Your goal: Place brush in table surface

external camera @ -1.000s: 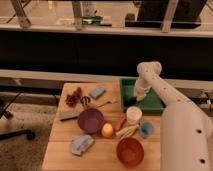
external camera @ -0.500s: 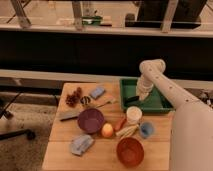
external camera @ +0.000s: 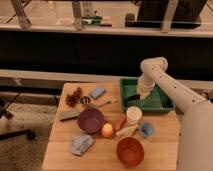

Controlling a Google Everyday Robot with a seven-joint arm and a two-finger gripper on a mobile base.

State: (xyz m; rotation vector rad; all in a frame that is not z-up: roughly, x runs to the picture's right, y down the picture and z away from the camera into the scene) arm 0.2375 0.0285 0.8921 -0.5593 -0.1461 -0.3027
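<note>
My gripper [external camera: 140, 96] hangs low over the green tray [external camera: 161, 105] at the table's back right, its white arm reaching in from the right. It is shut, and a slim dark handle sticks out from it to the left: the brush [external camera: 130, 96], held just above the tray floor. The brush head is hidden by the gripper. The light wooden table surface [external camera: 59, 146] spreads out to the left of and in front of the tray.
On the table stand a purple bowl [external camera: 91, 120], an orange bowl [external camera: 130, 151], a white cup [external camera: 133, 114] and a small blue cup [external camera: 146, 130]. Around them lie a peach [external camera: 107, 130], a blue cloth [external camera: 81, 143], a blue sponge [external camera: 97, 92], a dark grey bar [external camera: 69, 115] and a red cluster [external camera: 74, 97].
The arm's elbow has shifted slightly to the right while the gripper stays over the tray. The objects on the table have not moved.
</note>
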